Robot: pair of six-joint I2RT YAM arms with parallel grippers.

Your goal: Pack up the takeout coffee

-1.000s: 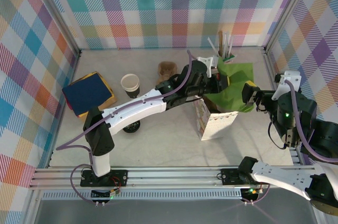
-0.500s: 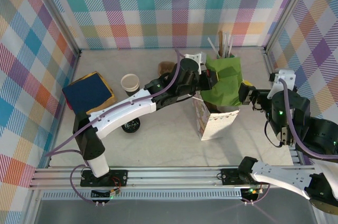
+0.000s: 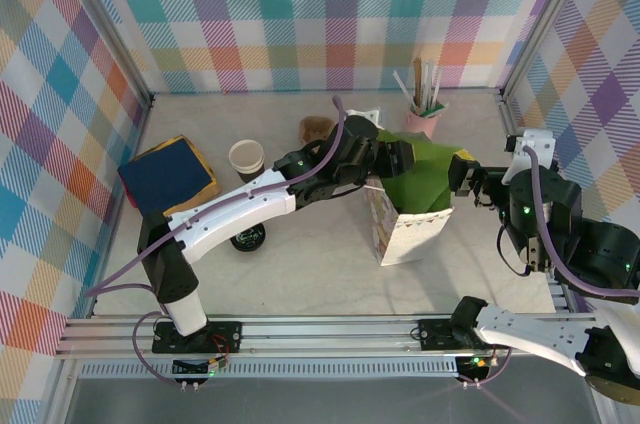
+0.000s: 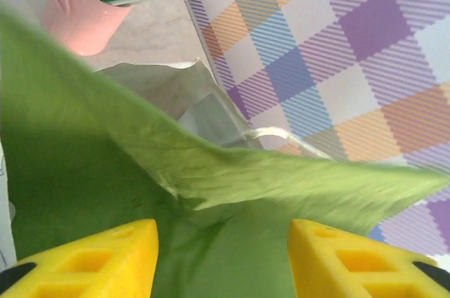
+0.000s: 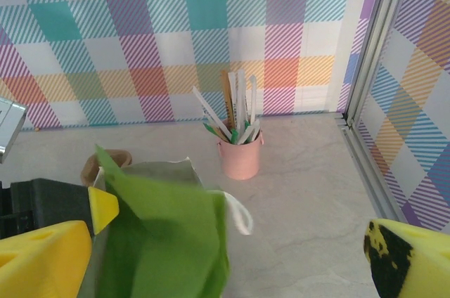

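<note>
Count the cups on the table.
2: a lidless paper cup left of centre, a pink cup at the back. A dark thing under the left arm may be another.

The green sheet looks matt and creased, the white bag papery, the pink pail smooth.

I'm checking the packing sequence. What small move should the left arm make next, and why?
Probably lift the left end effector up and back from the white paper bag. Its fingers stand apart, and the green paper lies draped over the bag's top, so it looks released.
</note>
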